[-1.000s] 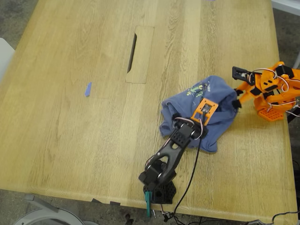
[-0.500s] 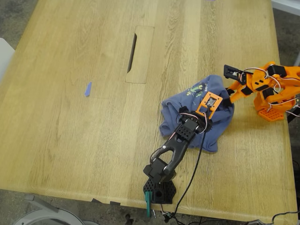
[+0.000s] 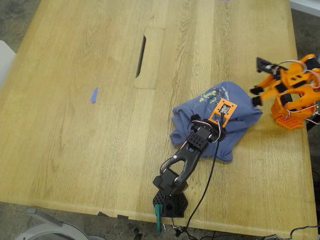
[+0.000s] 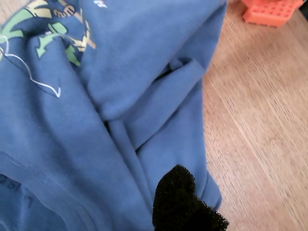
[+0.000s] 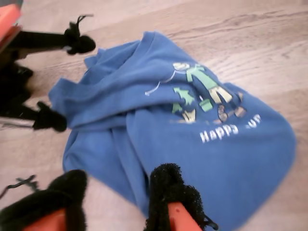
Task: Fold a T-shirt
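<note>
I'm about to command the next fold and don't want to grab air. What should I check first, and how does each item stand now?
1. Slate-blue cotton T-shirt lying flat on the light wooden table: not ok, it is a crumpled heap.
2. My first gripper open: ok, its fingers stand apart at the shirt's edge.
3. My second gripper open and holding nothing: ok.
4. Second gripper clear of the cloth: cannot tell, it is close to the shirt's edge.
5. Sleeves and hem found: cannot tell, they are buried in the folds.
6. Small blue tape scrap clear of the shirt: ok.
</note>
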Controlling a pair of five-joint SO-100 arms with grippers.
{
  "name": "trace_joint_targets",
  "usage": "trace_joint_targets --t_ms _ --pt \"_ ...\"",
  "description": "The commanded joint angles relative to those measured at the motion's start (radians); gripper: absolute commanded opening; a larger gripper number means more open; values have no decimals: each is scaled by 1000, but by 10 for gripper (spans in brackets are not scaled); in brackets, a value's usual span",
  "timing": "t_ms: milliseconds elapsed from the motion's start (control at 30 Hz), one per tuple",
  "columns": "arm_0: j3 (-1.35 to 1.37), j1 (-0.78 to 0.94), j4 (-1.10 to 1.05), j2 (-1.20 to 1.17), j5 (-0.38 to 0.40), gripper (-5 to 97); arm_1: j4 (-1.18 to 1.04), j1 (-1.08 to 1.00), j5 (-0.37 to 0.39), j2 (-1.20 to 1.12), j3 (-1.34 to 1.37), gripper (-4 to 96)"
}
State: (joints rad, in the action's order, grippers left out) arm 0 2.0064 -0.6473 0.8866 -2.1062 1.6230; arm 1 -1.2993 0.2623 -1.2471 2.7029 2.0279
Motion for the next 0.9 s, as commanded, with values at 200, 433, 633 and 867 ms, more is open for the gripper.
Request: trace_joint_targets --t_ms 200,433,633,867 --pt "-117 92 -268 127 57 359 465 0 -21 -69 282 2" --pt "-103 156 -377 233 117 184 606 -58 -31 -77 414 1" --pt "-95 218 -443 282 117 177 673 -75 -18 -31 561 1" --pt "-51 304 -525 325 114 177 683 -84 -2 176 822 1"
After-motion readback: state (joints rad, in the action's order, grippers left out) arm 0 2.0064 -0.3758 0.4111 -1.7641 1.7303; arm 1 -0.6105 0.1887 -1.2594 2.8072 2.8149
